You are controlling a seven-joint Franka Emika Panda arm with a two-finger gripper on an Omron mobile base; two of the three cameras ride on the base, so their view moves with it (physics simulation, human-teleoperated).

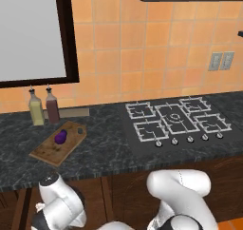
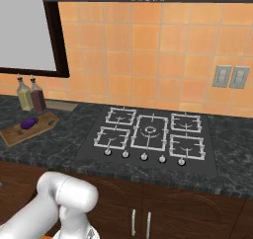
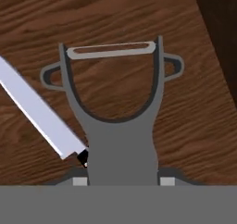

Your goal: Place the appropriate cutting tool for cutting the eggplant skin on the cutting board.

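One peeler (image 3: 121,140) is what we log first: in the hand view the all-grey tool runs up from the bottom edge, its handle widening into a forked head with a pale blade strip across the top and a small loop on each side. It lies over a dark wooden surface (image 3: 115,19) with strong grain. Its handle sits between the two tips of the gripper (image 3: 122,180) at the bottom edge; the tips stand just beside the handle on either side, but we cannot tell whether they press on it. A knife (image 3: 37,114) with a silver blade slants in from the left edge, its black handle end passing behind the peeler's handle.

In the base views the board (image 1: 50,150) lies on the dark speckled counter (image 1: 104,148), well left of the hob (image 1: 175,122). The eggplant (image 1: 60,137) rests on the board, toward its far half. Two bottles (image 1: 43,108) stand just behind the board against the orange tiled wall, close to each other, the paler one on the left. A dark-framed window (image 1: 71,34) is above them.
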